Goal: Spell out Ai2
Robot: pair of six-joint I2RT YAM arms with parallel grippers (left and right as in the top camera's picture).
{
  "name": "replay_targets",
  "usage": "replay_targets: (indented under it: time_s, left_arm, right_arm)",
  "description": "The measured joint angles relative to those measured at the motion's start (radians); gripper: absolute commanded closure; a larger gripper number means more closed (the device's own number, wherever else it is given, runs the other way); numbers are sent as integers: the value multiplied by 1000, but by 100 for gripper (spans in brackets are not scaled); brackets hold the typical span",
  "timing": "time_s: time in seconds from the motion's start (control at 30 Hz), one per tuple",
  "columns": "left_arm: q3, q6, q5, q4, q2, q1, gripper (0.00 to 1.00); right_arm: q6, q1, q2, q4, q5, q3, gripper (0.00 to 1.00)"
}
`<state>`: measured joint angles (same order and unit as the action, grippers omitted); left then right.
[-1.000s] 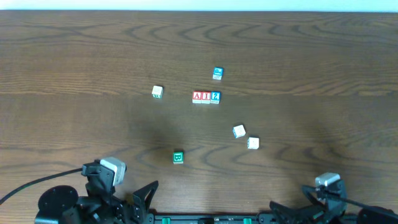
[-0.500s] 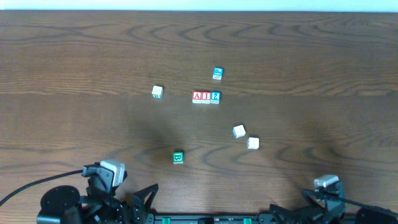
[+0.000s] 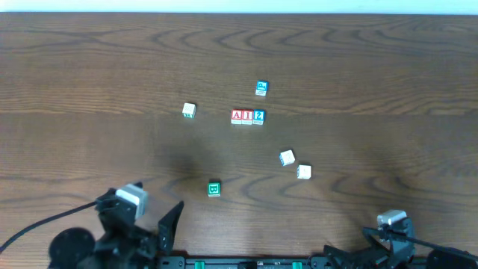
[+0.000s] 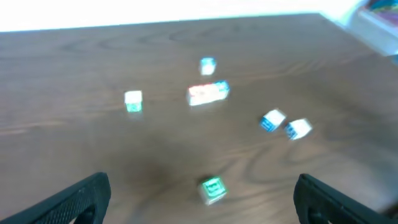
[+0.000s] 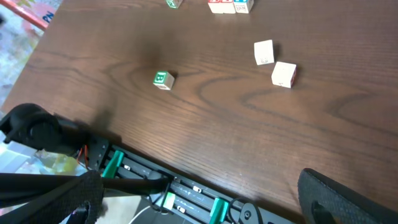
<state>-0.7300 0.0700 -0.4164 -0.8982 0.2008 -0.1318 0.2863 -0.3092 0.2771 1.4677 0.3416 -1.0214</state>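
Only my left gripper (image 4: 200, 176) has shifted, spread empty like the right gripper (image 5: 199, 180), while the A-I-2 row (image 3: 247, 116) stays put, blocks touching, beyond and right of the green block (image 3: 214, 189), so the spelling looks finished.

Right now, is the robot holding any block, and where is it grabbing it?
No, nothing is held. The left gripper and right gripper are both open and empty. The green block and the others lie on the table.
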Motion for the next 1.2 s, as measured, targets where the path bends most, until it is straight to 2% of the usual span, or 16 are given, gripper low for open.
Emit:
replay_targets:
  time_s: [0.23,0.5,0.77,1.2]
  left_arm:
    - [356,58,109,278,-108,0,4]
    - [561,53,174,371,-186,0,4]
    - [573,42,238,383,-188,0,5]
    - [573,43,264,383,-188,0,5]
  right_arm:
    - [2,0,0,1,1,2,1]
    - [3,0,0,1,0,2,1]
    - [2,0,0,1,0,2,1]
    - [3,0,0,1,0,2,1]
